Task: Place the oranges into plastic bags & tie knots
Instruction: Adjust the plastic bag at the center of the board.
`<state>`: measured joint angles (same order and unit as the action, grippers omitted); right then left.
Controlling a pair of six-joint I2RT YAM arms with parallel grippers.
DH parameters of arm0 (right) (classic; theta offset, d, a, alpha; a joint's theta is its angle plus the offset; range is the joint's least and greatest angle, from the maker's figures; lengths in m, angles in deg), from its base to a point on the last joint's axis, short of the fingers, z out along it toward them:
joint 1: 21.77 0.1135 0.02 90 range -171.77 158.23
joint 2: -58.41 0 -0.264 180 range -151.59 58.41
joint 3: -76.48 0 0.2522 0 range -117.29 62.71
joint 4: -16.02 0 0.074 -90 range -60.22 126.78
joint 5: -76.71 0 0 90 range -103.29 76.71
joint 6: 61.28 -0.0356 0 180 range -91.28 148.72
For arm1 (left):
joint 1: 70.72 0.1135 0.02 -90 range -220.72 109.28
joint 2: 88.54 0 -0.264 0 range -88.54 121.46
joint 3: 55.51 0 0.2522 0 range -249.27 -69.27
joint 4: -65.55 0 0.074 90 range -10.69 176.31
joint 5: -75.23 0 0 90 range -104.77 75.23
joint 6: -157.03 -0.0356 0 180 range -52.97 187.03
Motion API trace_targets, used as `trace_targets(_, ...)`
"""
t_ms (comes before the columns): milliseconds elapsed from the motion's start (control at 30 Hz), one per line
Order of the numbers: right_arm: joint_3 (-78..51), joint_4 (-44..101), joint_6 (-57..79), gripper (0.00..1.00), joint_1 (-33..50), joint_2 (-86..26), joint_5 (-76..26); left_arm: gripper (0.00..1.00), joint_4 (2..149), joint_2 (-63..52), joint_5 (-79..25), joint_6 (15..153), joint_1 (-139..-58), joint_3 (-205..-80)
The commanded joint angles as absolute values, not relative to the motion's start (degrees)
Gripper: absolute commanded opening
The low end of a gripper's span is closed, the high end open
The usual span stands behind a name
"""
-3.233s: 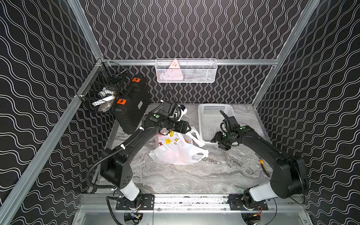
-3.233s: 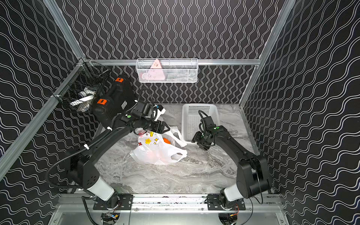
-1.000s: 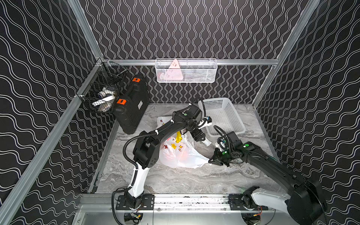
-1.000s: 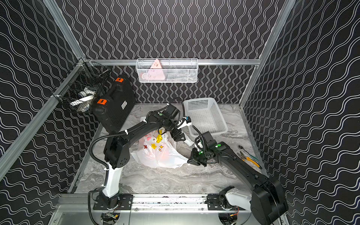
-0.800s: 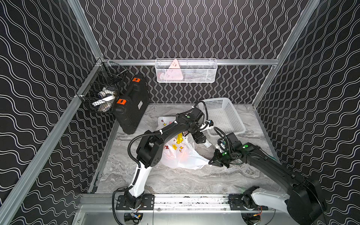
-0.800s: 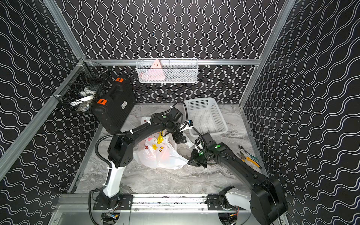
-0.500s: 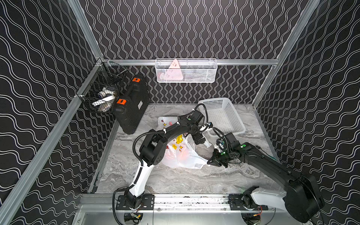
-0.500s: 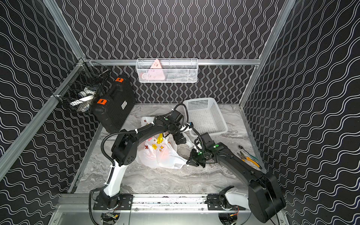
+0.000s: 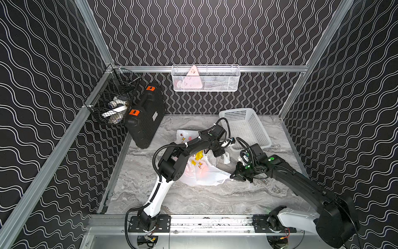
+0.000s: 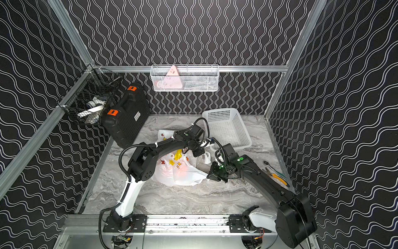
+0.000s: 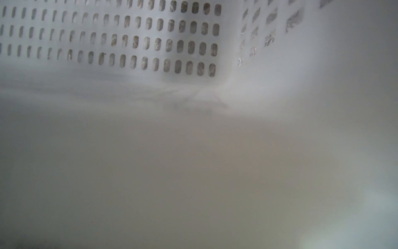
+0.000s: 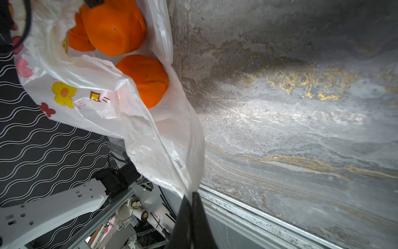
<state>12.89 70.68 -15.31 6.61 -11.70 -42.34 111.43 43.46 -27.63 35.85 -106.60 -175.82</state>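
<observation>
Knot stage: oranges bagged, handle strips not yet tied.
Both top views: plastic bag (image 9: 206,175) lies on the table (image 9: 193,200). The left end effector (image 9: 218,153) reaches across to its far handle, and the right end effector (image 10: 209,176) holds up its near corner. Left wrist: white blur with the basket (image 11: 150,43) wall beyond; jaws shut, contents unclear. Right wrist: jaws pinched on bag film, oranges (image 12: 116,28) bunched inside. Best to pull the strips evenly taut before crossing.

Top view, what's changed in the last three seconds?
The right gripper, jaws shut on the plastic bag, drew it toward the front. The left gripper swung over toward the basket, which got turned askew. The black case stayed put.
</observation>
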Motion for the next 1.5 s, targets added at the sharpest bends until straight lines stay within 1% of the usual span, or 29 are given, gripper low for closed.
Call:
trace_targets(0,10.2,75.4,-12.7,0.00,6.5,-11.6,-38.1,0.00,109.0,42.4,-27.9,37.6,-106.5,-175.3)
trace_targets(167,7.7,78.3,-11.1,0.00,6.5,-11.1,-36.4,0.00,102.4,37.9,-25.5,43.8,-105.7,-171.5)
trace_targets(333,5.1,81.4,-9.0,0.00,6.4,-9.2,-32.7,0.00,91.3,27.4,-19.3,53.8,-104.5,-165.1)
trace_targets(433,-0.2,83.8,-6.6,0.00,6.4,-9.6,-30.5,0.00,87.9,21.0,-15.9,59.3,-103.9,-162.9)
trace_targets(500,-7.6,86.8,-4.2,0.00,6.4,-11.5,-29.2,0.00,87.1,16.6,-12.9,64.0,-103.3,-162.1)
trace_targets(667,-25.6,93.3,0.8,0.00,6.4,-16.9,-27.8,0.00,89.3,6.0,-0.3,73.8,-103.1,-160.4)
trace_targets(767,-34.7,96.6,3.4,0.00,6.5,-19.7,-28.3,0.00,95.7,0.1,9.1,81.6,-103.1,-160.4)
trace_targets(867,-42.9,100.9,6.1,0.00,6.4,-22.4,-28.9,0.00,102.8,-5.5,13.9,88.5,-103.2,-159.5)
trace_targets(967,-50.8,104.8,7.9,0.00,6.4,-24.3,-28.5,0.00,108.3,-11.4,16.6,93.5,-103.3,-157.7)
trace_targets(1067,-58.6,109.4,9.7,0.00,6.4,-26.1,-27.5,0.00,113.3,-16.0,17.0,97.3,-103.6,-157.5)
trace_targets(1200,-63.0,115.0,11.4,0.00,6.4,-26.8,-25.6,0.00,115.8,-20.3,10.0,102.5,-103.8,-155.9)
trace_targets(1333,-57.1,114.2,11.4,0.00,6.4,-23.2,-24.3,0.00,115.5,-23.7,4.8,111.3,-104.6,-150.6)
trace_targets(1467,-43.6,107.0,12.1,0.00,6.3,-18.8,-23.8,0.00,106.4,-26.9,0.8,115.0,-105.3,-139.5)
